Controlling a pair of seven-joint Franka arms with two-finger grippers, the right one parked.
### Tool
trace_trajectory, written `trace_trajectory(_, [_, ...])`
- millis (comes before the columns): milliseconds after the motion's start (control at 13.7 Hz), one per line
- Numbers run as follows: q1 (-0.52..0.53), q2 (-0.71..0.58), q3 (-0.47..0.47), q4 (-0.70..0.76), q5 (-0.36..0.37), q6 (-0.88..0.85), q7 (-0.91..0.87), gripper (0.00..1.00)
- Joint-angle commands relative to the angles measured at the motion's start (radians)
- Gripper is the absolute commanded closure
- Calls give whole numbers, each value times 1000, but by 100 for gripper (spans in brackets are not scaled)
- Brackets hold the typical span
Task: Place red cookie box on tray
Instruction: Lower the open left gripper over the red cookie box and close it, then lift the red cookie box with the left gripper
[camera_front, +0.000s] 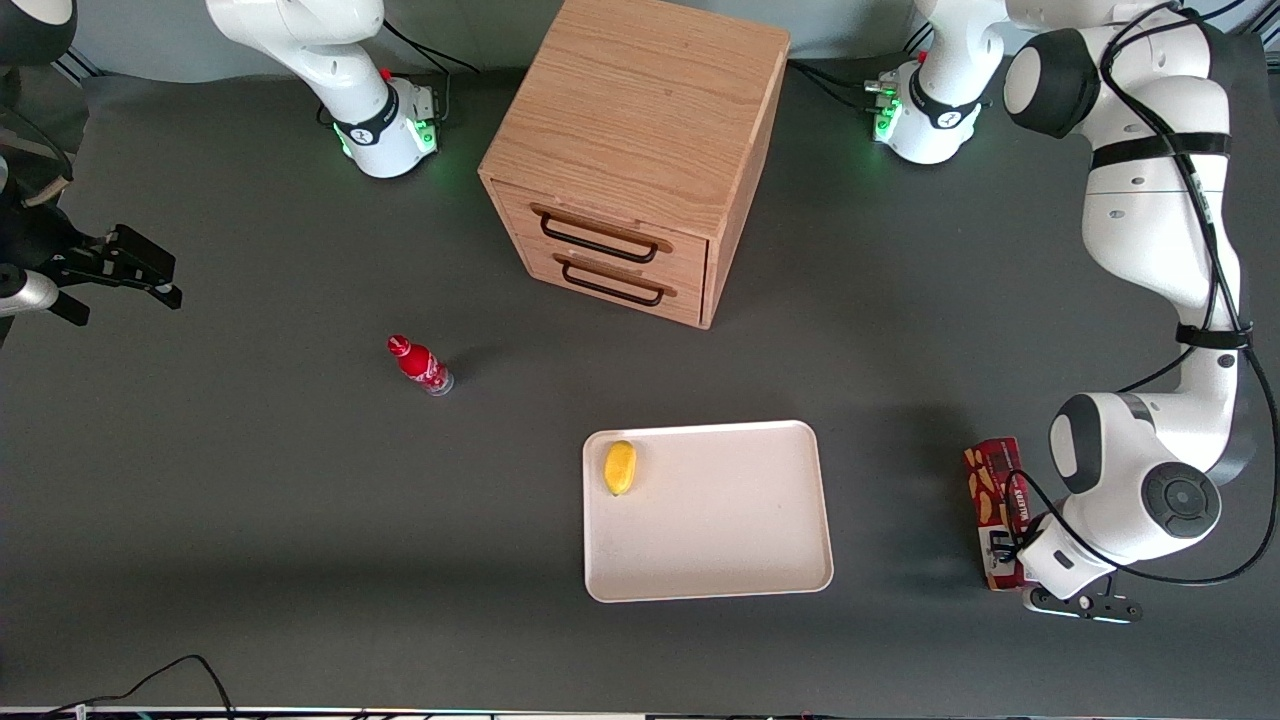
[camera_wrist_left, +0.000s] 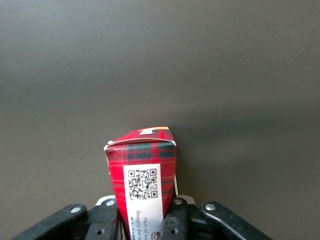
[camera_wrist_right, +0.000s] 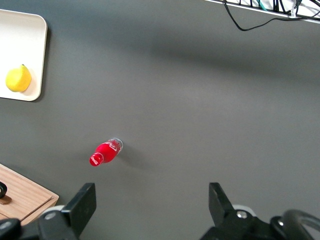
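Note:
The red cookie box (camera_front: 993, 490) lies long and narrow on the dark table toward the working arm's end, apart from the tray. My gripper (camera_front: 1022, 562) is down over the box's end nearest the front camera. In the left wrist view the plaid carton (camera_wrist_left: 142, 170) with its white QR label sits between the black fingers (camera_wrist_left: 176, 220), and my gripper (camera_wrist_left: 145, 222) is shut on it. The cream-white tray (camera_front: 720, 540) lies flat near the table's middle, its rim corner also showing as the tray (camera_wrist_right: 35, 55) in the right wrist view.
A yellow lemon (camera_front: 620, 467) rests on the tray near one corner. A small red bottle (camera_front: 420, 364) lies toward the parked arm's end. A wooden drawer cabinet (camera_front: 630, 150) stands farther from the front camera than the tray.

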Motion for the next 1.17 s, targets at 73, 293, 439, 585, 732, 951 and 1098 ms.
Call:
trace_trajectory(73, [-3,-139,-1,85,7,-251,-22,100])
trace_trajectory(293, [-37,-271,-5,175,4,-520,-53,100])
trace_trajectory(439, [-92,-355,-8,176,4,-612,-135,100])
trace_trajectory(585, [-176,-392,-10,178,4,-658,-249,100])
trace_trajectory(732, [-273,-394,-8,178,5,-648,-400,100])
trace_trajectory(951, [-373,-316,-4,172,12,-539,-490,100])
trace_trajectory(1098, [-398,-227,-4,170,21,-452,-493,100])
